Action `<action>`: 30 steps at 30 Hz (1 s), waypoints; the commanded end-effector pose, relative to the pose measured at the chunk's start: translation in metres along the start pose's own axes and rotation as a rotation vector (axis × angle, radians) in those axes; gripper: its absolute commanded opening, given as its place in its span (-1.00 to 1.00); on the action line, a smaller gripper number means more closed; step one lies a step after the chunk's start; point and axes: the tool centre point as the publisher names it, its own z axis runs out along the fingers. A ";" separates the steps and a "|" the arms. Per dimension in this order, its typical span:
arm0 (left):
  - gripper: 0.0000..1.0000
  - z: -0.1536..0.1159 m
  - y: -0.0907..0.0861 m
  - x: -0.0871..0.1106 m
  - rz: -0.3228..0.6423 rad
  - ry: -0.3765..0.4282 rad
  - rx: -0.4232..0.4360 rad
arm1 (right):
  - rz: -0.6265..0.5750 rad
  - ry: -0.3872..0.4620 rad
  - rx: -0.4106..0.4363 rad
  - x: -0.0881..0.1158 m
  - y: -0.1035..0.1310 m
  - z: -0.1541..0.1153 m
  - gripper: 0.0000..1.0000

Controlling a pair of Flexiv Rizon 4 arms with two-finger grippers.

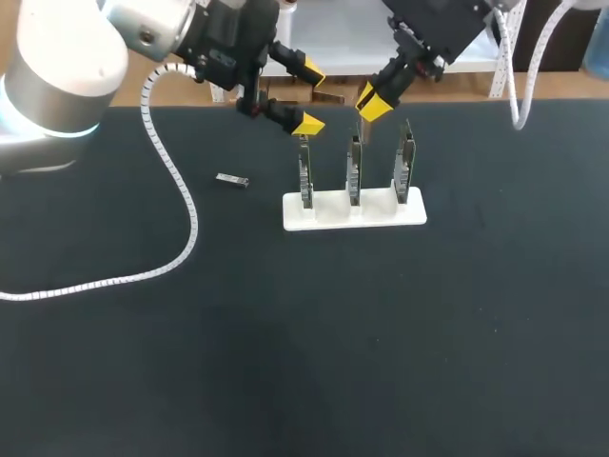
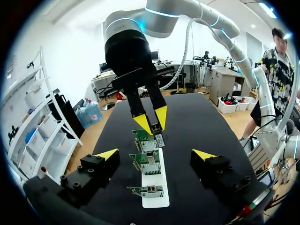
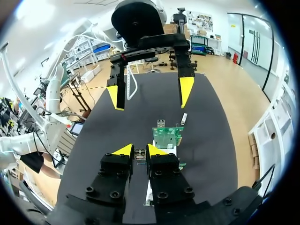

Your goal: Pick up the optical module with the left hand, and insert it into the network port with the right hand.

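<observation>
Landmark is the white rack (image 1: 328, 217), mid-surface (image 1: 285, 343), carrying three upright boards (image 1: 354, 169). My read is that standing them on edge keeps each network port open to a gripper coming in from above.

The right gripper (image 1: 376, 103) hangs over the rack's right half, slightly behind it. Its fingers are nearly together and clamped on a small silver optical module (image 2: 159, 139). In the left wrist view the module sticks out below the tips, just beside the board at the rack's right end. It looks to be held by its upper end so the nose is free to enter the port. As far as I can tell it isn't seated yet, and the port itself is too small to make out.

The left gripper (image 1: 306, 95) is raised by the rack's left end, fingers wide apart, nothing between them. It sits clear of the right arm's approach, and its share of the job looks done.

A second module (image 1: 232, 180) lies flat on the surface left of the rack, well apart from both grippers.

The next move needs a short, square push, since any tilt risks jamming at the port mouth.
</observation>
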 end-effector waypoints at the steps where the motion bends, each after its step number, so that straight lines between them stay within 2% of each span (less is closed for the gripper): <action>1: 1.00 0.000 0.002 -0.001 -0.002 0.007 0.005 | -0.001 -0.010 0.011 0.003 0.004 0.003 -1.00; 8: 1.00 0.000 0.002 -0.001 -0.002 0.007 0.005 | -0.026 -0.001 0.010 -0.004 -0.001 0.001 -1.00; 19: 1.00 0.000 0.002 -0.001 -0.002 0.007 0.005 | -0.032 0.002 -0.011 -0.003 -0.012 0.003 -1.00; 30: 1.00 0.000 0.002 -0.001 -0.002 0.007 0.005 | -0.026 -0.007 0.001 0.001 -0.007 0.000 -1.00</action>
